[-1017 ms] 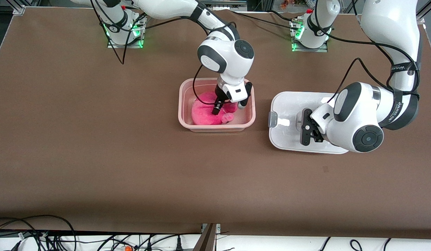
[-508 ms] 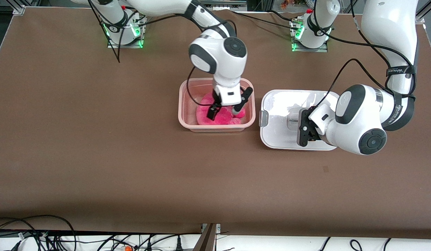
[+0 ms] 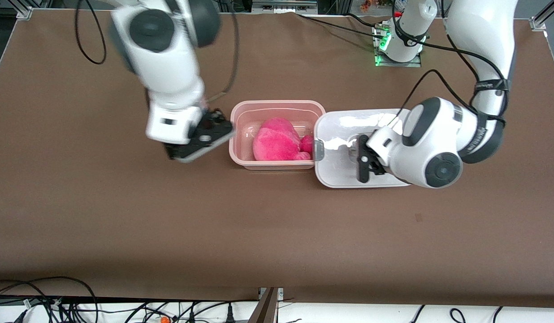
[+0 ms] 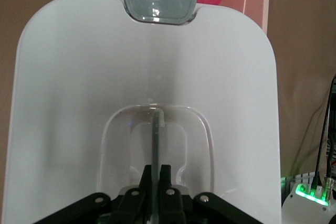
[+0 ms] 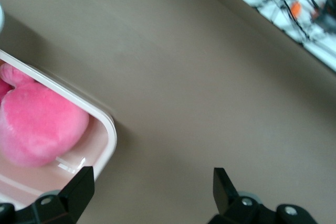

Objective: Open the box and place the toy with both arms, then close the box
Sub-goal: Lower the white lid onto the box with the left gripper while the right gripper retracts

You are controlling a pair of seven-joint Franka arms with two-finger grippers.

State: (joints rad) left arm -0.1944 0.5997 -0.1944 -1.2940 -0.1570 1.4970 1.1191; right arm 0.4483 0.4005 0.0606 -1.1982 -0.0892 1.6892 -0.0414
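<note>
A brown mat [image 3: 277, 233] covers the table, with black cables [image 3: 44, 300] strung along its edge at 6 o'clock and bare aluminium framing at the 11 o'clock corner. At about 10 o'clock of the mat's middle, the right gripper [image 3: 201, 141] hangs in the air over bare mat just beside the box [image 3: 241, 134], on the side toward the right arm's end of the table; its fingers [image 5: 79, 187] stand spread wide with nothing between them. The box sits open near the table's centre, and the toy [image 3: 277, 141] lies inside it, resting on the floor of the tub. At 3 o'clock of the box, the lid [image 3: 339, 130] is carried by the left gripper [image 3: 364, 163], whose fingers [image 4: 165, 174] are clenched on the thin handle [image 4: 156, 140] in the lid's recessed centre. The lid's grey clip [image 3: 318, 150] overlaps the box's rim at the left arm's end. A green light glows on the left arm's base [image 3: 396, 45] at 1 o'clock.
</note>
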